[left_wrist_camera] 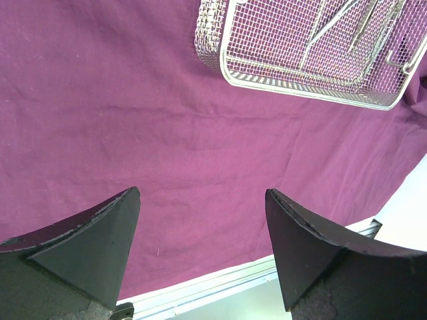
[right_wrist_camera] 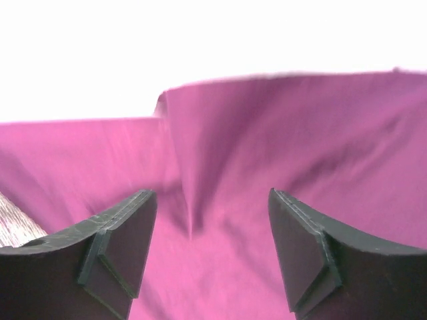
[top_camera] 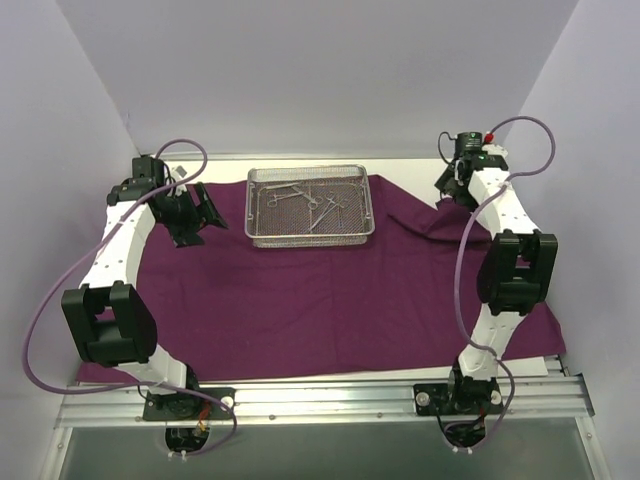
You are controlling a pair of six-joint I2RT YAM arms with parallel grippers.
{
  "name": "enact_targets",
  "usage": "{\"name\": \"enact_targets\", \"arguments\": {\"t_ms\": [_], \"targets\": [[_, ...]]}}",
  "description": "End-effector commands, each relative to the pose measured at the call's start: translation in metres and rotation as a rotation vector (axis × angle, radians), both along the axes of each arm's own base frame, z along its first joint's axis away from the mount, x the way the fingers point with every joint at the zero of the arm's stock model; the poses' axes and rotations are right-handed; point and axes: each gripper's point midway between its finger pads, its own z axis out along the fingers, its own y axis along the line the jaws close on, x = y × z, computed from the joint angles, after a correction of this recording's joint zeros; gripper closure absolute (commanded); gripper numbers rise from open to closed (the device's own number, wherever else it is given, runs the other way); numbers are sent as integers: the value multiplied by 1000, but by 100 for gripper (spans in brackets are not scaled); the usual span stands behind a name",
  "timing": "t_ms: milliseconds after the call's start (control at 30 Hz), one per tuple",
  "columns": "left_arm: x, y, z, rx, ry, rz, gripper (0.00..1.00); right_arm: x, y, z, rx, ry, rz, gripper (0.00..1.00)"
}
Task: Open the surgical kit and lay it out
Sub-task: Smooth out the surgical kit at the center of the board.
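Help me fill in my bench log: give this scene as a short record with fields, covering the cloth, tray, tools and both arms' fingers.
cloth: purple, spread out, lying under the tray
fold: raised crease at the cloth's far right, below the right fingers
tray: wire mesh, on the cloth, far middle
tools: scissors and forceps lying inside the tray
left fingers: open, empty, above bare cloth left of the tray
right fingers: open, nothing between them

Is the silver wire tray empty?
No, several thin steel scissors and forceps lie inside the rectangular silver wire-mesh tray.
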Motion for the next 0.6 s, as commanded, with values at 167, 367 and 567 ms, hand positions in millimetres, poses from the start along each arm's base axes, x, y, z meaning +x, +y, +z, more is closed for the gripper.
{"name": "enact_targets", "arguments": {"t_ms": [167,367,567], "targets": [[4,-2,8,-4,-23,-40,15,45,-21,-26,-123,103,89,24],[5,-5,1,-19,-8,-42,15,73,-3,-42,-125,78,297,5],[8,-4,-1,-18,-7,-42,15,76,-2,-60,-107,111,331,10]]}}
